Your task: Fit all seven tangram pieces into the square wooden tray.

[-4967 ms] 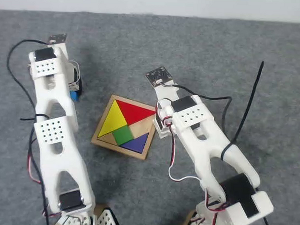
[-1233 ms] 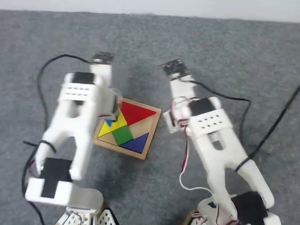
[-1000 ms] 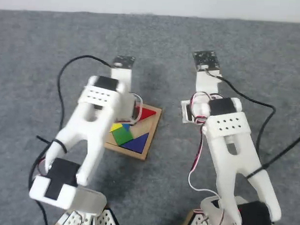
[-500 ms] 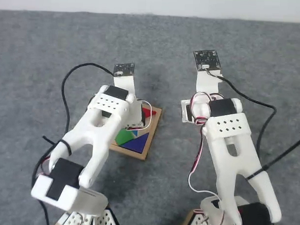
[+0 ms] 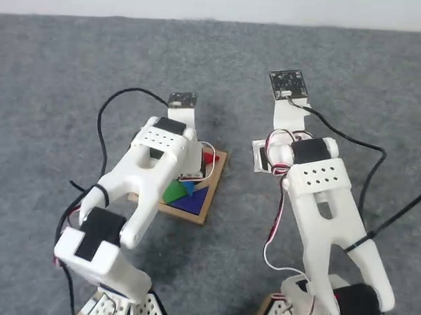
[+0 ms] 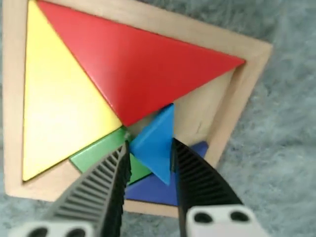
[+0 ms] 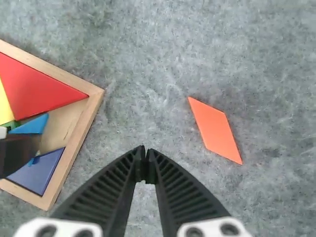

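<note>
Two left jaws, angled down, pinch blue triangle (image 6: 155,143).

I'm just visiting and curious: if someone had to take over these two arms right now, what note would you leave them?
Left gripper: shut on the light blue triangle, held over the bare gap in the tray.
Right gripper: shut, empty, above the grey carpet.
Done: yellow triangle, red triangle, green piece and dark blue piece lie in the tray.
Left to do: seat the light blue triangle, then fetch the orange parallelogram, which lies on the carpet outside the tray.
</note>
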`<state>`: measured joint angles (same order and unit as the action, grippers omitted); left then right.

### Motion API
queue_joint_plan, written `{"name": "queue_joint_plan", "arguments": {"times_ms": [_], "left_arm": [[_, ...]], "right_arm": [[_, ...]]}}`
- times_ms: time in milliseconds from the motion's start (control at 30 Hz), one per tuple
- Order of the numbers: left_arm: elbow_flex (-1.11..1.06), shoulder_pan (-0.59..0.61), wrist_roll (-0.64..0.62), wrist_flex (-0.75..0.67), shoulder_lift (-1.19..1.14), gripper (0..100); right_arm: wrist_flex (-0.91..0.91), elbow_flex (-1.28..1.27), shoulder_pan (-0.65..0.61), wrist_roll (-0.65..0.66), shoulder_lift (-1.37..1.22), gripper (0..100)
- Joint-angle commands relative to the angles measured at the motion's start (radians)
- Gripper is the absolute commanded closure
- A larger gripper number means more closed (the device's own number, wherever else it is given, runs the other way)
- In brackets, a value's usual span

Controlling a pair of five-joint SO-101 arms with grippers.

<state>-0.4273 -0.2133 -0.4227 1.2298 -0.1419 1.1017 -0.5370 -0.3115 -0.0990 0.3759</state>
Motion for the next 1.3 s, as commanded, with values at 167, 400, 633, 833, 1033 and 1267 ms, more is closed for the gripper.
{"name": "queue_joint_plan", "arguments": {"times_ms": [167, 400, 633, 833, 1033, 1267], "left_arm": [[0.067, 0.023, 0.089, 0.052, 0.025, 88], [0.008, 0.072, 0.114, 0.049, 0.19, 88], [-0.174, 0.144, 0.109, -0.118, 0.348, 89], [-0.18, 0.356, 0.061, -0.137, 0.473, 89], [-0.272, 0.589, 0.057, -0.292, 0.543, 89], [-0.378, 0.641, 0.121, -0.468, 0.551, 95]], "right_arm": [[-0.002, 0.011, -0.012, -0.003, 0.045, 99.2], [-0.002, 0.011, -0.008, -0.003, 0.045, 99.2], [-0.028, -0.014, -0.059, 0.017, 0.038, 99.2], [-0.117, -0.051, -0.34, 0.204, -0.133, 99.2], [-0.096, 0.175, -0.42, 0.229, -0.331, 99.2], [-0.097, 0.333, -0.466, 0.233, -0.552, 99.2]]}}
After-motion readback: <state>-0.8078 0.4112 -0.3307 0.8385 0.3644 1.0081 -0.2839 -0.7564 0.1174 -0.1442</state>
